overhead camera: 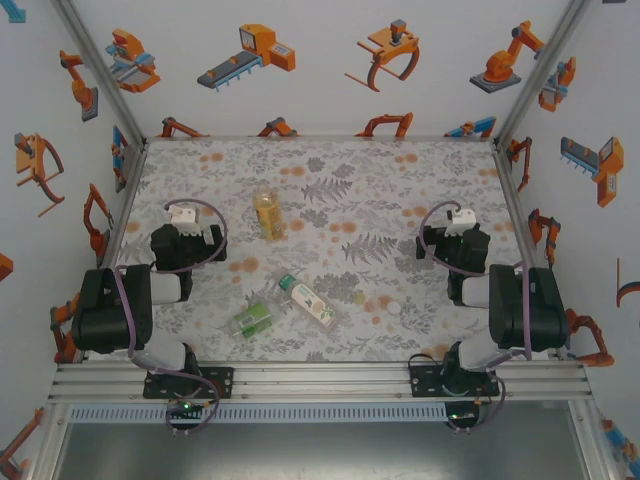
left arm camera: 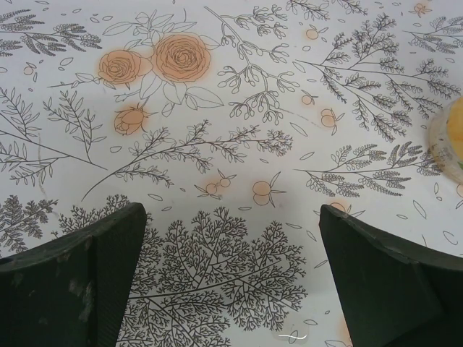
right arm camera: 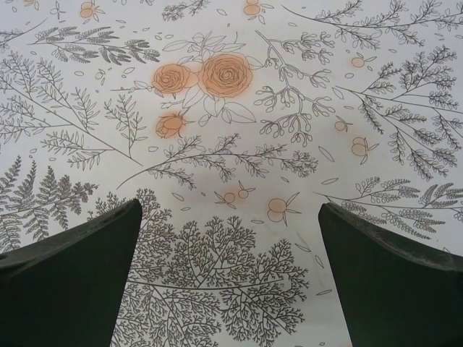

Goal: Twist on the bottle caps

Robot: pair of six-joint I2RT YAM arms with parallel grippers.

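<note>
Now my left gripper and right gripper both gape empty; I'd clamp the yellow bottle low, leaving its neck free for a cap.

I work over a pale cloth printed with grey ferns, branches and leaves, dotted with orange blossoms; seen close from my left wrist, a pair of orange roses sits near the top, a smaller bud just below them; my right wrist looks down on a like cluster of roses (the same print, as far as I can tell). White walls around me carry orange and blue cartoon machines; silver corner posts lean up at either side; a slotted aluminium rail runs along the near edge, a perforated strip just below it.
</note>
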